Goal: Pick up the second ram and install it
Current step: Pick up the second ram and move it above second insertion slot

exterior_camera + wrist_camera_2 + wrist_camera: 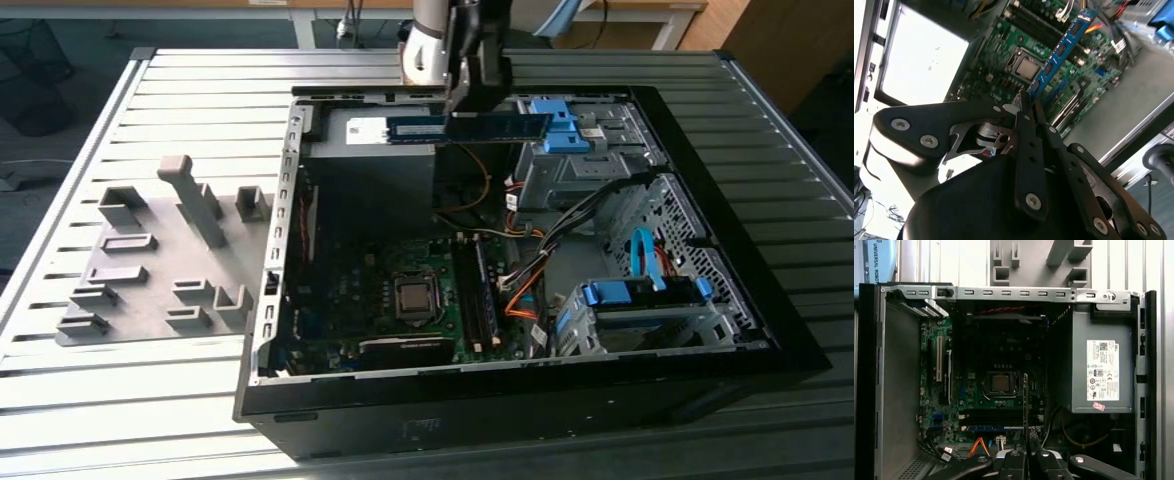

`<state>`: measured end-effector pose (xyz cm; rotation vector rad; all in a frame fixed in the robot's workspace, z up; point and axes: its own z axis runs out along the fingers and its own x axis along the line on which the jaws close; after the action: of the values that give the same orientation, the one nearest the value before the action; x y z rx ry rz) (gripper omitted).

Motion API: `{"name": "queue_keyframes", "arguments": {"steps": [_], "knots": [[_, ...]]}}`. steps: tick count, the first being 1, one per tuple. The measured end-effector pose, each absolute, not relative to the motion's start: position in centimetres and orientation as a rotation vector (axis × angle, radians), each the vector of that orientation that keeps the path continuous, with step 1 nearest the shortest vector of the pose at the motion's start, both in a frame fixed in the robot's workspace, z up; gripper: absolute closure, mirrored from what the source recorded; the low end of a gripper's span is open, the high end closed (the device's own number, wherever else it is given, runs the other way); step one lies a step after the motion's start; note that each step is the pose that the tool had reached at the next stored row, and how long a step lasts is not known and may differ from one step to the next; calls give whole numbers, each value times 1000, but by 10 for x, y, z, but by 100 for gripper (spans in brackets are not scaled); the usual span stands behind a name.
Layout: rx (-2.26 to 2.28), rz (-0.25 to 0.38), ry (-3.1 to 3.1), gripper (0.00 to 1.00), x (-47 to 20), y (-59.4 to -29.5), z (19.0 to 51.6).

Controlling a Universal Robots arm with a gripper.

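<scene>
— So, is the tool [1027,100] clamped on the second ram [1061,47]?
— Yes, hanging above the open case [280,250]. I'd keep it level and square to the memory slots [477,295] going down.

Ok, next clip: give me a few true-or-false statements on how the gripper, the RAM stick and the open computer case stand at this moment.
1. The gripper is shut on the long, thin blue-green RAM stick. True.
2. The stick is seated in a slot of the green motherboard. False: it is held in the air above the open black computer case.
3. The case lies on its side with its panel off and the board exposed. True.
4. The grey fixture plate with upright blocks sits to the exterior view's right of the case. False: it sits to the case's left.
</scene>
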<state>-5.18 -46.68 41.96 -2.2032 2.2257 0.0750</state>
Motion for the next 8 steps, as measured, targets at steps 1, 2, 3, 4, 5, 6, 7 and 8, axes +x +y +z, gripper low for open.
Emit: {"name": "queue_keyframes", "arguments": {"steps": [1, 2, 3, 4, 5, 6, 7, 8], "knots": [[-2203, 75, 2226, 86, -48, -467, 420], [-2203, 75, 2226, 86, -45, -467, 420], [-2203, 75, 2226, 86, -42, -467, 420], [-2203, 75, 2226, 86, -40, -467, 420], [-2203, 75, 2226, 86, -39, -467, 420], [-2203, 75, 2226, 86, -39, -467, 420], [-2203, 75, 2226, 86, -39, -467, 420], [-2203, 75, 2226, 86, -39, -467, 420]]}}
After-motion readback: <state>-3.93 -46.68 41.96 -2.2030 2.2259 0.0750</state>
